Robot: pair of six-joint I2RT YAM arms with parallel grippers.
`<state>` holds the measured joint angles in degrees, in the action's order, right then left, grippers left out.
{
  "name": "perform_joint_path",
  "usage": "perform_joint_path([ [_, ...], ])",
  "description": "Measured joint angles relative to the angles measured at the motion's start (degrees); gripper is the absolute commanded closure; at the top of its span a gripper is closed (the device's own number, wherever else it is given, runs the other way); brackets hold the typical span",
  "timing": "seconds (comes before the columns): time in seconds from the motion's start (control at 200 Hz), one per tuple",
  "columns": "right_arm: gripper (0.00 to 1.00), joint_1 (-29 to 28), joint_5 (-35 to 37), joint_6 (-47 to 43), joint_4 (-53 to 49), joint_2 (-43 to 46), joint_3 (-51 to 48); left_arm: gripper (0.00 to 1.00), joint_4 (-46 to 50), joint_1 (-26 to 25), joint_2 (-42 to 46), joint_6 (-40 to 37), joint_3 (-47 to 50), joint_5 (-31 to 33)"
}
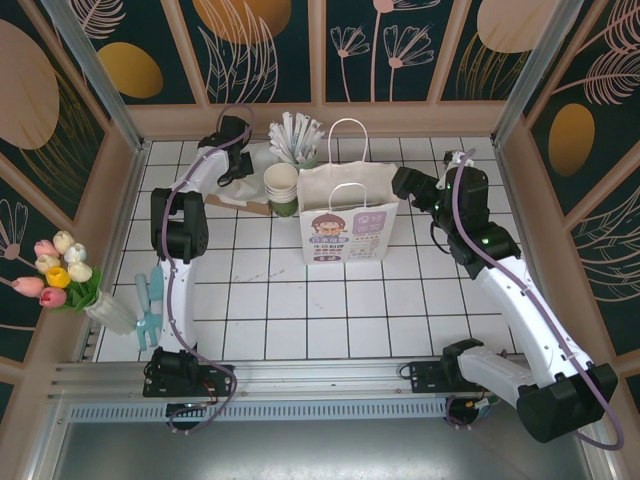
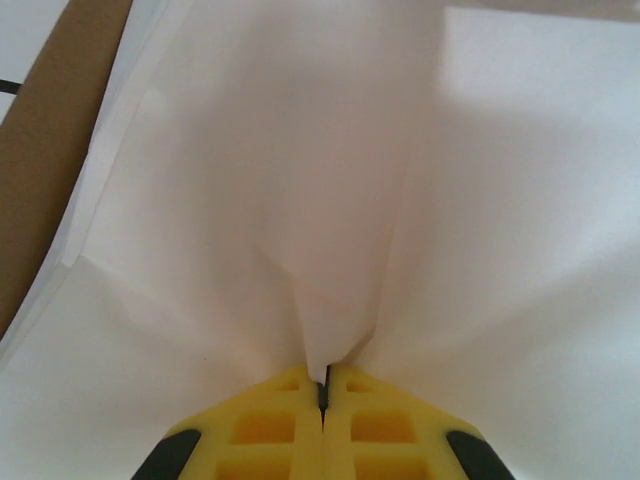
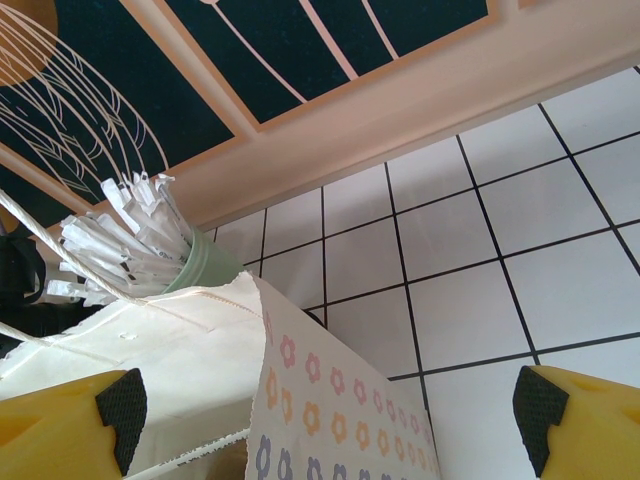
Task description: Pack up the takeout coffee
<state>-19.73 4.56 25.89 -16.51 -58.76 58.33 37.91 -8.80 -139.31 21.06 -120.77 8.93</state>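
Dark green paper with a cream inside marks the small takeout coffee cups (image 1: 282, 190). They stand on the white tiled table top just left of the tall white paper bag (image 1: 345, 215) with its printed label, and are not yet packed. The left gripper (image 2: 322, 385) is pressed together on a fold of white paper, by my reading a loose sheet on the flat cardboard tray beside the cups. The right gripper (image 3: 328, 415) hangs spread wide beside the bag's upper corner. To do this step well, I judge the pinch should draw the sheet up gently, without tearing it. Count: one stack of cups, one flat cardboard tray of white paper, one bag with two loop handles, one pale mint holder (image 3: 205, 268) of white-wrapped straws too many to number, and two grippers.
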Motion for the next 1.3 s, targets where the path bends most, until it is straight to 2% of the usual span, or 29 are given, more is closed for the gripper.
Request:
perform_joint_path([
  [0.46, 0.04, 0.0, 0.0, 0.0, 0.0, 0.0, 0.0, 1.0, -0.2, 0.0, 8.9, 0.0, 2.6, 0.1],
  [0.896, 0.04, 0.0, 0.0, 0.0, 0.0, -0.3, 0.0, 1.0, -0.4, 0.0, 9.3, -0.6, 3.7, 0.6],
  [1.086, 0.04, 0.0, 0.0, 0.0, 0.0, -0.3, 0.0, 0.87, -0.1, 0.0, 9.3, -1.1, 3.7, 0.8],
  [1.256, 0.04, 0.0, 0.0, 0.0, 0.0, -0.3, 0.0, 0.86, -0.1, 0.0, 9.3, -1.6, 3.7, 2.6],
  [1.301, 0.04, 0.0, 0.0, 0.0, 0.0, -0.3, 0.0, 0.81, -0.1, 0.0, 9.3, -1.8, 3.7, 3.5],
])
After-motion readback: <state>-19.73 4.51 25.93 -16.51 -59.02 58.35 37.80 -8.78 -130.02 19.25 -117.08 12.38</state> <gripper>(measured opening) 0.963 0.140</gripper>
